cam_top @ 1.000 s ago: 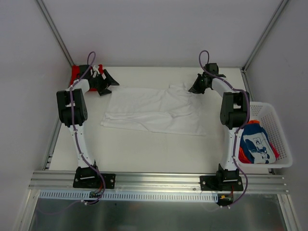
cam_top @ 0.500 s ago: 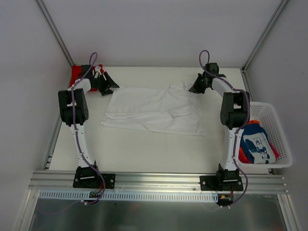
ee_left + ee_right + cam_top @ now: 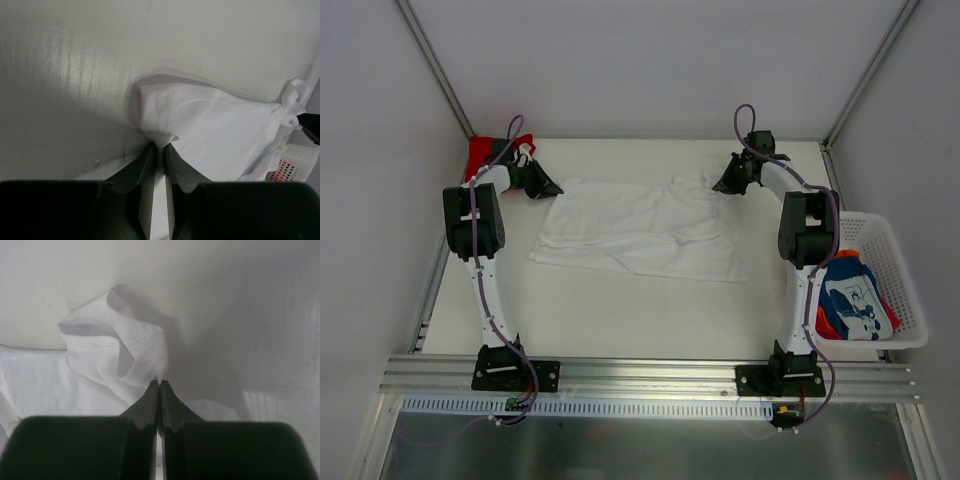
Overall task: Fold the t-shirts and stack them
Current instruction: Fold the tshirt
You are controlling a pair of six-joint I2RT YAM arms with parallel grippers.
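The white t-shirt [image 3: 640,228] lies spread across the middle of the top view, long side running left to right, with its upper right corner bunched into a small knot. Over the last second the left gripper [image 3: 542,185] has come down from just above and left of the cloth onto the shirt's upper left corner, and its jaws have gone from wide to narrow. In the left wrist view the left gripper [image 3: 159,150] now has that corner nipped between its tips. The right gripper [image 3: 159,385] has not moved: its tips stay pressed together on the rolled hem at the upper right corner.

We judge that both far corners are now held, so the shirt is ready to be lifted or drawn over for the first fold. No fold has been made yet.

The red t-shirt [image 3: 480,152] sits in the upper left corner of the top view, mostly hidden behind the left arm. We cannot tell whether it is folded. At the right edge the basket [image 3: 910,300] holds the blue t-shirt [image 3: 855,295], and only slivers of the orange-red t-shirt [image 3: 824,320] show beside it.

We cannot tell how many layers of cloth either pinch takes. The pale strip between the left fingers could be shirt or table [image 3: 620,310]. The gripper bodies black out the bottom of both wrist views.
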